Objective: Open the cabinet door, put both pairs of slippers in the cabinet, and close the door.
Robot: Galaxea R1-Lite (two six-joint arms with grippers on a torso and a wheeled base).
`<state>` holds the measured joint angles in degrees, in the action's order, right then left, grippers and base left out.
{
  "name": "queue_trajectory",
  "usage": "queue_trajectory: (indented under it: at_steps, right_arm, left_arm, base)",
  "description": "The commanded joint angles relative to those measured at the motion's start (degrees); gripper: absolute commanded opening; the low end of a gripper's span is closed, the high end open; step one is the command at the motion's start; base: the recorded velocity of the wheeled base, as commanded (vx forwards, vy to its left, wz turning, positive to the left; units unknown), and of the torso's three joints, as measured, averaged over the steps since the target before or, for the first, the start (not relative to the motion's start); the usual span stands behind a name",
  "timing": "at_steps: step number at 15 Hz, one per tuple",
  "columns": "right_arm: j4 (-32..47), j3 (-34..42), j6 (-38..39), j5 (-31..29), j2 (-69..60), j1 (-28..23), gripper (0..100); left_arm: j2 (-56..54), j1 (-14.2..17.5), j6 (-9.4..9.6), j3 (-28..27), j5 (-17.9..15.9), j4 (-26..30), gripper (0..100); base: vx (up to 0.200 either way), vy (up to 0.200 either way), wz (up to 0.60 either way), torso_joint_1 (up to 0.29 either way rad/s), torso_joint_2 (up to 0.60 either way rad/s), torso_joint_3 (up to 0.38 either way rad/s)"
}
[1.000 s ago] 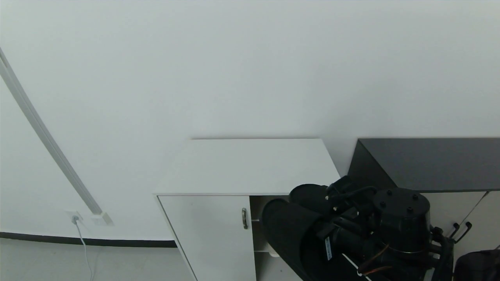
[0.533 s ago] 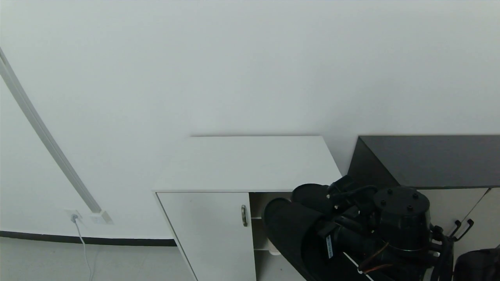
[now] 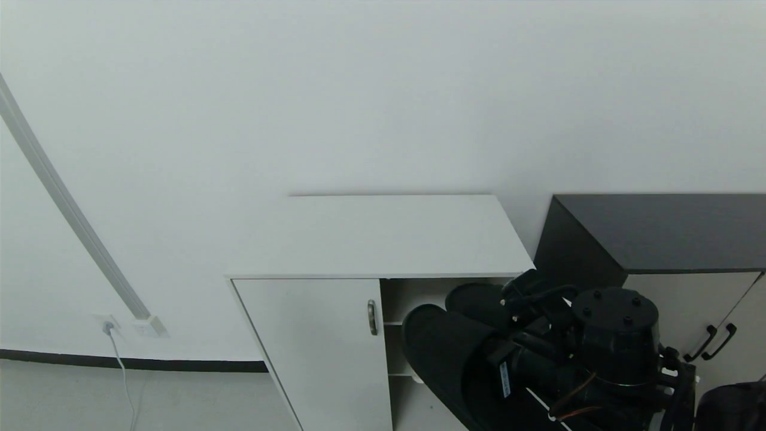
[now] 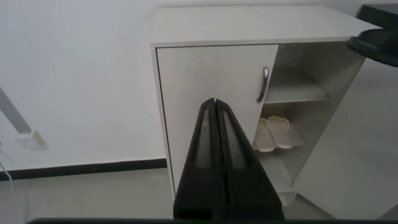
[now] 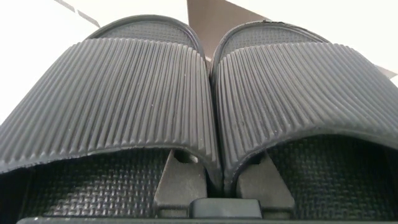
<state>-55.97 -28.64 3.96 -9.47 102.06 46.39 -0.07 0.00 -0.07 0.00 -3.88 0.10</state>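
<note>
Right gripper (image 5: 219,183): pinching the black slippers (image 5: 205,93) as a pair. My fingers (image 5: 179,180) clamp the two inner edges where the slippers meet, ribbed straps side by side and touching. In the head view that pair (image 3: 443,353) hangs in front of the open right half of the white cabinet (image 3: 383,236), toes up and toward the opening, just near of it. Can't tell if a toe has crossed the front edge.

Left gripper (image 4: 214,107): pressed together, nothing between the fingers. It sits near of the cabinet, aimed at the closed left door (image 4: 211,81) and well apart from it.

Cabinet state:
- left door (image 3: 311,347) closed, metal handle (image 3: 372,317) at its right edge
- right half open, shelves visible
- beige slippers (image 4: 277,134) already inside, on the shelf under the upper shelf board (image 4: 295,93), side by side, toes to the far wall
- tip of a black slipper (image 4: 379,43) shows at the cabinet's upper right corner in the left wrist view

Around it: dark cabinet (image 3: 658,230) just right of the white one, pale doors, two black handles (image 3: 712,341). On the wall to the left, a socket (image 3: 108,326) with a cable plugged in and a slanted cable duct (image 3: 72,209) running down to it.
</note>
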Motion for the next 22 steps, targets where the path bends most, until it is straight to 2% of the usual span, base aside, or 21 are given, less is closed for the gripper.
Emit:
queue_trajectory:
  at_steps: [1,22]
  right_arm:
    - [-0.02,-0.02,-0.01,-0.02,0.16,0.02,0]
    - [-0.02,0.60,-0.01,0.07,0.16,0.20,0]
  left_arm:
    - [0.07,0.00,-0.01,0.00,0.01,-0.01,0]
    - [0.07,0.00,-0.01,0.00,0.01,-0.01,0]
  base:
    - [0.000,0.000,0.00,-0.173,0.39,0.212]
    - [0.000,0.000,0.00,-0.195,0.51,0.310]
